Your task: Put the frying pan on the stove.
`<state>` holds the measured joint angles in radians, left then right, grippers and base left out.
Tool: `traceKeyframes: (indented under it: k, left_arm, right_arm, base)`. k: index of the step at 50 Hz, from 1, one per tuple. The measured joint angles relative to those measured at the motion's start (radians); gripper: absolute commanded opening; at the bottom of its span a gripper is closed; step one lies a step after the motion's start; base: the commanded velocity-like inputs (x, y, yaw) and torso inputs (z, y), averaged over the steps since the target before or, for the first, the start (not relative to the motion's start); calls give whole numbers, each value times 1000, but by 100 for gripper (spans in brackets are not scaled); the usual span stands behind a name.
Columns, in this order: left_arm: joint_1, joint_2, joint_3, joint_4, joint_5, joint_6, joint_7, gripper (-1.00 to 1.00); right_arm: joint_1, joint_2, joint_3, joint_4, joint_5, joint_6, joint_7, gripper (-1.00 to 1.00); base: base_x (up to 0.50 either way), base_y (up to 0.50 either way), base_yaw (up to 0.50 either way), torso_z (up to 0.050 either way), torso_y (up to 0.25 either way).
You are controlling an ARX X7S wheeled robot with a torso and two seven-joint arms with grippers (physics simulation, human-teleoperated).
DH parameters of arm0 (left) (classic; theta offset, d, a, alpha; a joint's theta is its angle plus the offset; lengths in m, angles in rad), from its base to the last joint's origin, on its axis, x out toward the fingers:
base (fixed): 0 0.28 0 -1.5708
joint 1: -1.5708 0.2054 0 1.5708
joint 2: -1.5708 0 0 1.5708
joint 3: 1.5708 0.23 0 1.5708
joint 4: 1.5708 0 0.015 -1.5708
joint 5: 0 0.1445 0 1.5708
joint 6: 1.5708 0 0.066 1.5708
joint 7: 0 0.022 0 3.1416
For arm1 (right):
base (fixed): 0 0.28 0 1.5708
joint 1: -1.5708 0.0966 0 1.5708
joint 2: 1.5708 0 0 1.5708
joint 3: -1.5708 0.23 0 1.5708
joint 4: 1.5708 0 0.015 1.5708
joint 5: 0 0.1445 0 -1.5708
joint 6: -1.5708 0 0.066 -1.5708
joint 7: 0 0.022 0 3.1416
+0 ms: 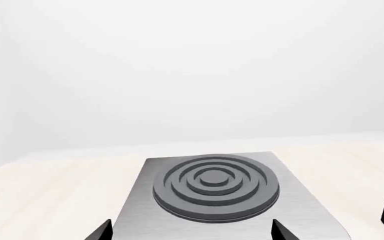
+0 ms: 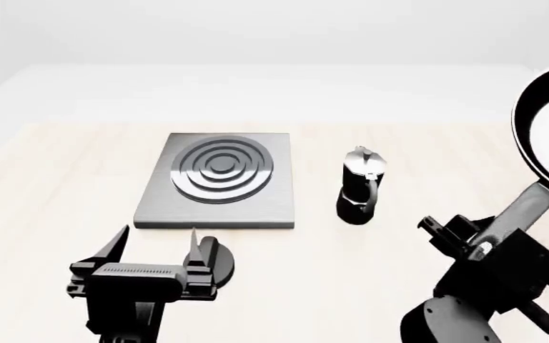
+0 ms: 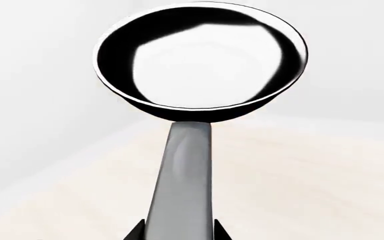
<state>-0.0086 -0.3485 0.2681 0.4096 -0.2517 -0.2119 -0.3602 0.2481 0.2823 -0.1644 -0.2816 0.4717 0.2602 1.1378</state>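
Two grippers sit nearest the head camera: the left gripper [image 2: 158, 246] hovers low over the pale wooden table [image 2: 46, 186] with its jaws spread wide and nothing between them, a small black round knob [image 2: 219, 259] lying just beside its right finger. On the other side, the right gripper [image 2: 489, 239] is clamped on the long handle of the frying pan [image 2: 546, 128], which it holds raised well above the table, tilted so the glossy inside faces the camera; the right wrist view shows the handle [image 3: 182, 185] running straight up from between the fingers to the round bowl. Farther out, just beyond the left gripper, lies the stove [image 2: 219, 179], flat on the table with its ring burner [image 1: 215, 186] bare. Near its right edge, apart from it, stands a black-and-silver moka pot [image 2: 360, 187], upright.
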Motion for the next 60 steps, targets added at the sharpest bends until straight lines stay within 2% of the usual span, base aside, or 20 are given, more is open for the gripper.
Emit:
traceKeyframes:
  k: [60]
  left_arm:
    - [-7,-12,18,7,-3,-2,-17,100]
  right_arm:
    - [50,94,-199,-91,37,4,-254,-100]
  base:
    - [0,0,0,0,2]
